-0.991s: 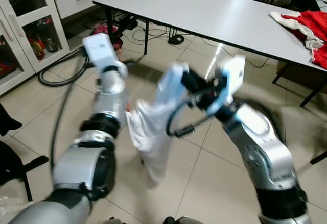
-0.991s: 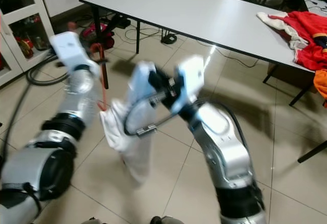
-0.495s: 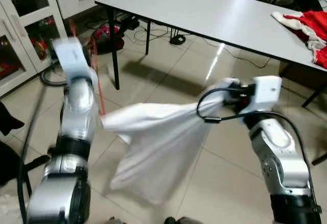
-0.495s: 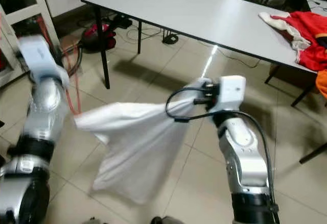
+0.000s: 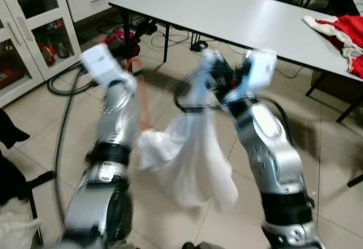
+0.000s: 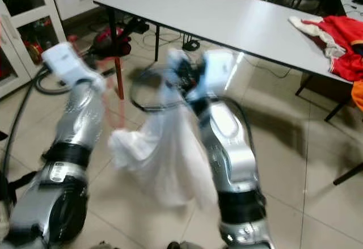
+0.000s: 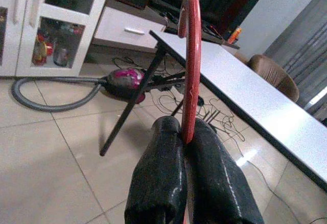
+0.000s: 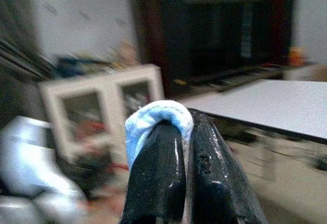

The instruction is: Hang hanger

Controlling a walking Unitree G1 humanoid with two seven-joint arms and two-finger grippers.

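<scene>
While both silver arms are reaching out over the tiled floor, the left gripper (image 7: 186,183) is pinching the thin red hook of the hanger (image 7: 190,66) tight between its two black fingers, at lower centre of the left wrist view. The right gripper (image 8: 185,178) is clamped just as tightly on a bunched fold of the white, pale-blue-edged cloth garment (image 5: 187,152), which is sagging in a loose heap at the centre of the head view, between the two arms.

Beyond them, the long white rectangular table (image 5: 238,13) is running across the upper frame, with a pile of red and white clothes (image 5: 340,30) lying at its upper right end, and a white glass-fronted cabinet (image 5: 31,28) is standing at upper left.

Judging from the blur, the arms are swinging fast; that motion could be jerking the cloth off the hanger, or twisting the thin hook out of the narrow pinch.

The hanger's body is barely showing as a red smear beside the left arm, so whether the garment is sitting on it cannot be told. No rail or rod for hanging can be made out.
</scene>
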